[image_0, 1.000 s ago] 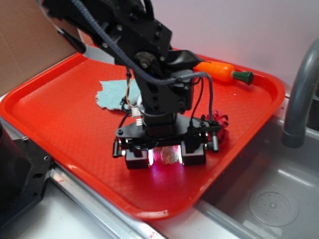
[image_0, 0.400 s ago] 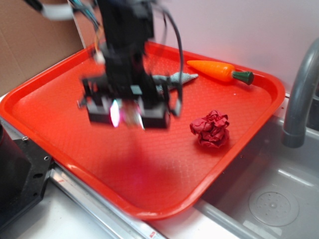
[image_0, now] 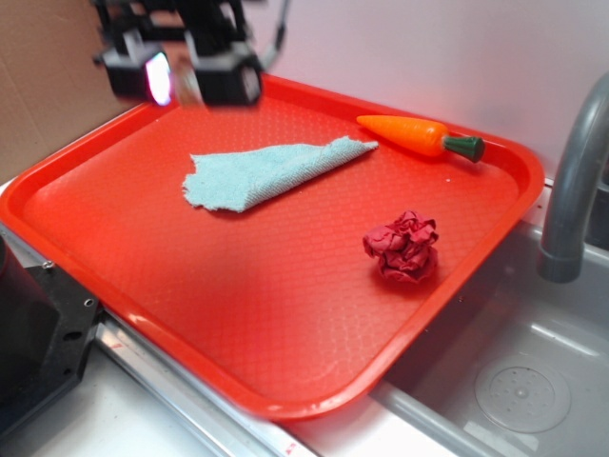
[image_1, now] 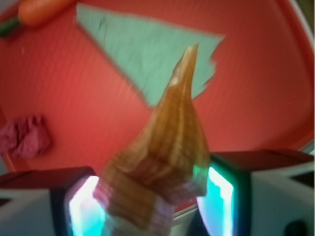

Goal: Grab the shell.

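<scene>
Shell (image_1: 165,162): tan and cream, ridged, pinched between the 2 pads, pointed tip directed away from the wrist camera, over the cloth in that view; blurred in the exterior view, only a pale streak between the pads.
Gripper (image_0: 181,78): pressed onto the shell from both sides, raised high above the far left corner of the tray, not touching the tray; top part cut off by the picture edge.
Pads (image_1: 221,194): lit, pink glow in the exterior view, greenish white in the wrist view, 1 on each side of the shell base.
Tray (image_0: 285,314): red, textured floor, raised rim, lying beside the sink.
Cloth (image_0: 271,171): light blue-green, folded into a long pointed shape, flat on the tray, below and to the right of the gripper.
Carrot (image_0: 419,135): orange toy with green top, at the far side of the tray, just beside the narrow end of the cloth, contact not possible to tell.
Paper ball (image_0: 402,248): dark red, wrinkled, near the right rim of the tray, well apart from the cloth.
Sink (image_0: 514,381): grey, right of the tray, with round drain.
Faucet (image_0: 571,190): grey, curved, at the right edge.
</scene>
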You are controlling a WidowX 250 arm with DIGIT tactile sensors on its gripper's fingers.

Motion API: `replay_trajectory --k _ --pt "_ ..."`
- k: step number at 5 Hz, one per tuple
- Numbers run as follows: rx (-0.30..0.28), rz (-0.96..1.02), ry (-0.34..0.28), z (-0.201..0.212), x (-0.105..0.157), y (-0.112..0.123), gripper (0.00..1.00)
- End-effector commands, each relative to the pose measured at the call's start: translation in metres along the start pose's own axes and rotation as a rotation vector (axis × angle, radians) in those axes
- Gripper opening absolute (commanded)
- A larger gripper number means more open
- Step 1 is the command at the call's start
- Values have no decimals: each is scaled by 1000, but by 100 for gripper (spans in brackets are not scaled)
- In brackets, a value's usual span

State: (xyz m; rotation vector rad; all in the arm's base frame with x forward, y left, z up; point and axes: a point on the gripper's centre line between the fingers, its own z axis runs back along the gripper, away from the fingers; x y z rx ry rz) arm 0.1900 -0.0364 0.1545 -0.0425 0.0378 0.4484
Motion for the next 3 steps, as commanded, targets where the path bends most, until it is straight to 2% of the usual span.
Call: replay_trajectory --k 1,2,3 --pt "-36 -71 -82 44 31 37 0" --pt "-57 -65 -82 43 29 40 0" --pt "-44 -56 -86 34 28 38 0"
